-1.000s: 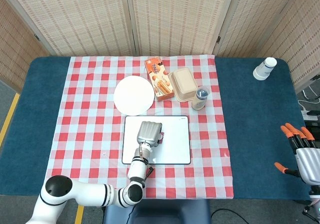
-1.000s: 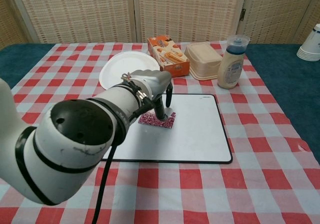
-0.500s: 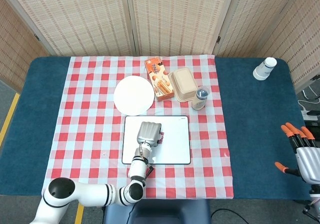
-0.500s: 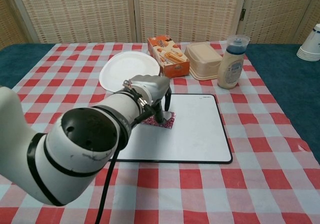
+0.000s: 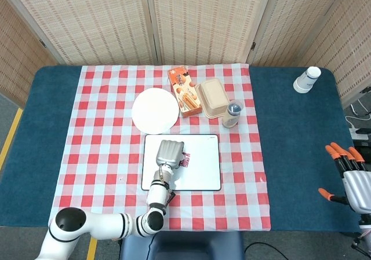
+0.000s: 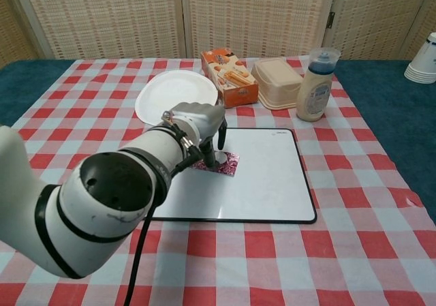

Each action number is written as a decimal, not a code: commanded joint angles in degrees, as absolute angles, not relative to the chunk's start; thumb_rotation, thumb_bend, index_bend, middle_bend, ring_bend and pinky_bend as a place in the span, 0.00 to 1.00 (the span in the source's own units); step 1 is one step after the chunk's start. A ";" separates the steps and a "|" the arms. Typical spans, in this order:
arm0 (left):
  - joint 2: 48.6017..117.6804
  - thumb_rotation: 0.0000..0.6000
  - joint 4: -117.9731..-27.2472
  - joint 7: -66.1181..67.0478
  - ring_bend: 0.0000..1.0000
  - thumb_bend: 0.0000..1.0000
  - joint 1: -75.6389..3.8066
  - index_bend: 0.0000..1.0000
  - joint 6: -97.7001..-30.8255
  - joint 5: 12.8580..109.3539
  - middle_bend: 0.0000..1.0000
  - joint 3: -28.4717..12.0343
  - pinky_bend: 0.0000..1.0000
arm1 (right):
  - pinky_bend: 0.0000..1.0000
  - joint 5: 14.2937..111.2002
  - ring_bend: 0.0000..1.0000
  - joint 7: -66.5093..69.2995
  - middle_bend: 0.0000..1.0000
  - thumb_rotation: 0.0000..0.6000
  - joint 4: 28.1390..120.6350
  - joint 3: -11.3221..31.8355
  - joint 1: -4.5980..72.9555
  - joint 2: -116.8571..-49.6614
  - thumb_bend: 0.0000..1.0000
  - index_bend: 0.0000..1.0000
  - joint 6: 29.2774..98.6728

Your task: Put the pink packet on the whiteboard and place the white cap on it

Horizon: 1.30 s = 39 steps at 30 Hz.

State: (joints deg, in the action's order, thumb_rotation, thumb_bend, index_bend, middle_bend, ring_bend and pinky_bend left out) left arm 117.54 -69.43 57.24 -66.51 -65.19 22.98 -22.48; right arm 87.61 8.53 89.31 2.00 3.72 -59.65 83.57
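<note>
The whiteboard (image 5: 203, 173) (image 6: 266, 176) lies on the checked cloth in front of me. Near its middle sits the pink packet (image 5: 186, 159) (image 6: 228, 165), and a small white cap (image 6: 222, 157) rests on top of it. My left hand (image 5: 169, 153) (image 6: 196, 123) is down on the packet, at the white cap, fingers pointing down and apart, with nothing seen in them. In the head view the hand hides the cap. At the far right edge of the table my right hand (image 5: 351, 170) is spread and holds nothing.
Behind the whiteboard stand a white plate (image 5: 155, 110) (image 6: 174, 93), an orange snack box (image 5: 183, 91) (image 6: 229, 76), a beige lidded container (image 5: 213, 98) (image 6: 277, 82) and a bottle (image 5: 232, 114) (image 6: 315, 84). A stack of paper cups (image 5: 306, 79) (image 6: 424, 60) stands far right.
My left hand has shifted left and come down on the packet, so the white cap now shows on it. The right hand has not moved.
</note>
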 commanded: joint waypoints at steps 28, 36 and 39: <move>82.98 1.00 -94.99 29.33 0.13 0.18 -44.15 0.00 -68.32 56.34 0.12 -8.87 0.31 | 0.05 87.84 0.00 7.71 0.03 1.00 89.83 1.39 4.24 -59.50 0.00 0.07 82.13; 73.74 1.00 -95.92 20.32 0.00 0.17 -35.52 0.00 -69.59 64.81 0.00 -0.78 0.09 | 0.05 87.84 0.00 7.56 0.03 1.00 89.88 1.27 4.26 -59.47 0.00 0.07 82.01; 72.93 1.00 -95.88 17.25 0.00 0.17 -32.30 0.00 -72.33 67.64 0.00 0.66 0.08 | 0.05 87.79 0.00 7.50 0.03 1.00 89.91 1.35 4.20 -59.50 0.00 0.07 82.21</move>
State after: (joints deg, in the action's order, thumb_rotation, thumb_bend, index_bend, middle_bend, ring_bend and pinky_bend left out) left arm 73.93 -95.57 19.15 -34.12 -70.70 65.98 -0.69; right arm 87.79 7.51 89.91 1.34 4.21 -59.50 82.21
